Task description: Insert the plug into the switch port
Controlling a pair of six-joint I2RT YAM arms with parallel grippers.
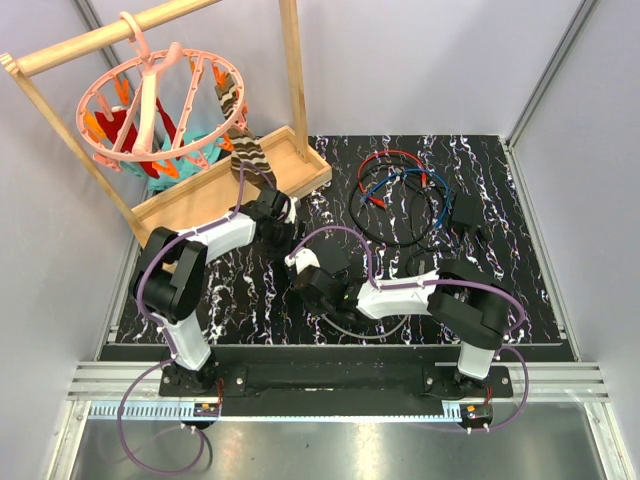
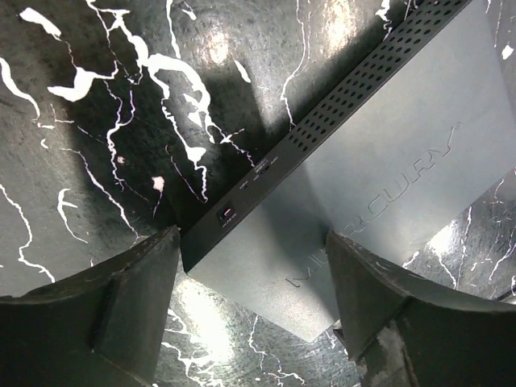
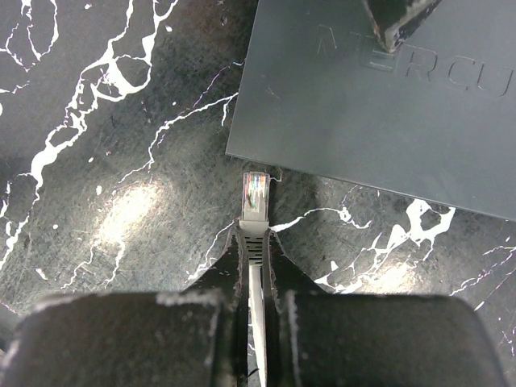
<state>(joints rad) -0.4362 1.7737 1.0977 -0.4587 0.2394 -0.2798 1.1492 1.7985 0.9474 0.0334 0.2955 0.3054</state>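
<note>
Top external | marbled table (image 1: 250, 310) | left end effector (image 2: 251, 250) spread | right end effector (image 3: 256, 240) pinching plug (image 3: 256, 193)

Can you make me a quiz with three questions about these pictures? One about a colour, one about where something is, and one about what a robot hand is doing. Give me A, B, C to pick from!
1. What colour is the round clip hanger?
A. green
B. pink
C. black

2. Where is the plug?
A. pinched in the right gripper, its tip just short of the black box
B. pushed into the box
C. clipped on the hanger

3. How is the left gripper?
A. shut on the plug
B. open, one finger on each side of the box
C. open over the hanger

Answers:
1 B: its ring is pink in the top view.
2 A: the right wrist view shows the tip stopping short of the box's edge.
3 B: the left wrist view shows the box between spread fingers.
</note>
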